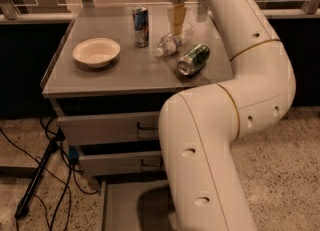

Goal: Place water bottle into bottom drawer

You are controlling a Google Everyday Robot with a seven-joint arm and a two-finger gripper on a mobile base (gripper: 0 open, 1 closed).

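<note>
The water bottle (169, 43), clear with a white cap, lies on its side on the cabinet top (125, 77) between two cans. My gripper (176, 25) hangs from the top of the view, pointing down just above the bottle's far end. The bottom drawer (122, 206) is pulled out at the foot of the cabinet, and its grey floor shows to the left of my arm, which covers the right part.
A blue-silver can (141, 26) stands upright left of the bottle. A green can (193, 59) lies on its side to the bottle's right. A white bowl (96, 51) sits at the left. Two upper drawers (115, 127) are closed. Cables and a stand leg (37, 175) lie on the floor at the left.
</note>
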